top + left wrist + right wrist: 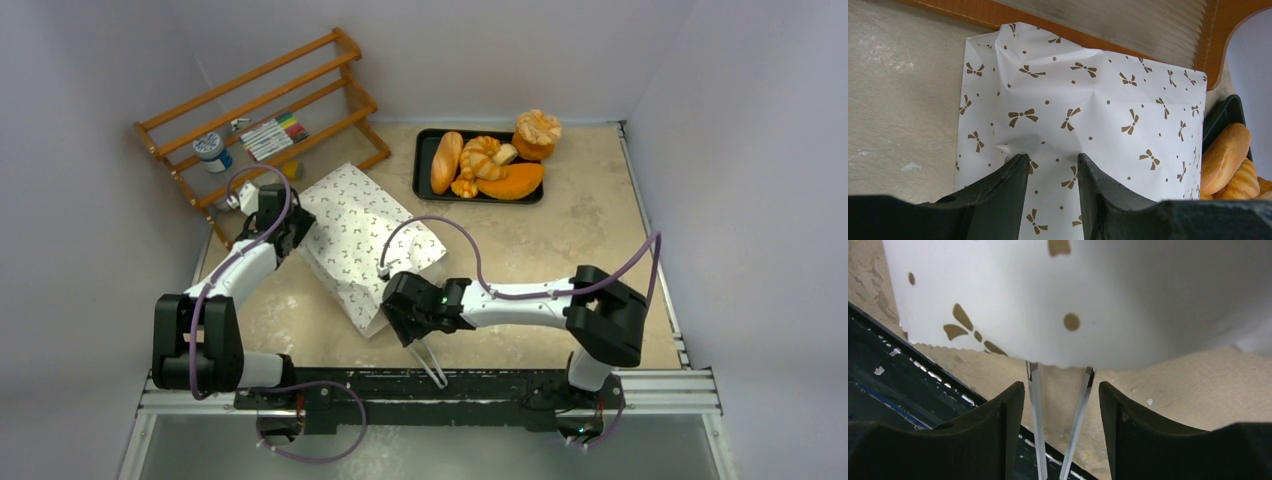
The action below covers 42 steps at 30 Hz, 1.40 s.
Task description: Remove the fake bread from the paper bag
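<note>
Plain pale grey-lilac walls [500, 50] close in three sides; a mottled beige tabletop [590, 250] fills the middle; a slatted wooden rack [250, 77] stands at the back left; the light is soft and even.

- Saw the paper bag [1088, 100] lying creased and puffed up on the beige table [903, 100].
- Found the left gripper [1050, 156] resting on puckered paper, jaws standing apart.
- Noted a black tray [1220, 117] with bread [1223, 155] at right.

The left arm [240, 270] and right arm [520, 300] share white links, black joints, looping purple cables [432, 218], black tool fingers [1003, 190].
</note>
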### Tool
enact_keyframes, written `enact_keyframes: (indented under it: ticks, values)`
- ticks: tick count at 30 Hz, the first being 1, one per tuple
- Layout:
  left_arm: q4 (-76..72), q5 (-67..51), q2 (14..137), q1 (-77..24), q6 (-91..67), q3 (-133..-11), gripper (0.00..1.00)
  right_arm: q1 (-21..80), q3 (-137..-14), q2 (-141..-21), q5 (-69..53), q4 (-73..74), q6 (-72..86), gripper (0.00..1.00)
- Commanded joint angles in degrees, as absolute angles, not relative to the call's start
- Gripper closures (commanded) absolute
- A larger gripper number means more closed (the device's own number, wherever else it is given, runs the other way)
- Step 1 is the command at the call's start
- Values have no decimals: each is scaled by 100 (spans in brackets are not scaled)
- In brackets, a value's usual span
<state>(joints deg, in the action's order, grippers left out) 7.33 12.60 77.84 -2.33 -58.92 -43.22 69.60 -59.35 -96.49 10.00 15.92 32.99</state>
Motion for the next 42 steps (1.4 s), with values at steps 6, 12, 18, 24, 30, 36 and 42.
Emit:
enact_keyframes:
  ticks: [6, 12, 18, 24, 30, 36, 42]
  values:
    - [510, 1189, 7801, -250, -5806, -4248, 59, 6987, -6460, -10068, 1214, 1760, 3363, 41]
    - [406, 1102, 7801, -249, -5809, -4091, 60, 6863, -6759, -10348, 1446, 1867, 3391, 41]
    - [294, 1021, 7858, -246, -5816, -3895, 60, 6771, -6896, -10459, 1575, 1733, 3401, 42]
    - [243, 997, 7857, -246, -5834, -3800, 59, 6670, -7153, -10684, 1495, 1699, 3294, 47]
    - [219, 985, 7858, -255, -5845, -3771, 59, 6587, -7258, -10749, 1358, 1705, 3244, 69]
    - [175, 1009, 7866, -255, -5886, -3783, 59, 6575, -7088, -10483, 1162, 1710, 3232, 93]
    - [193, 1225, 8003, -280, -5957, -3995, 59, 6589, -6826, -9820, 1189, 1970, 3095, 100]
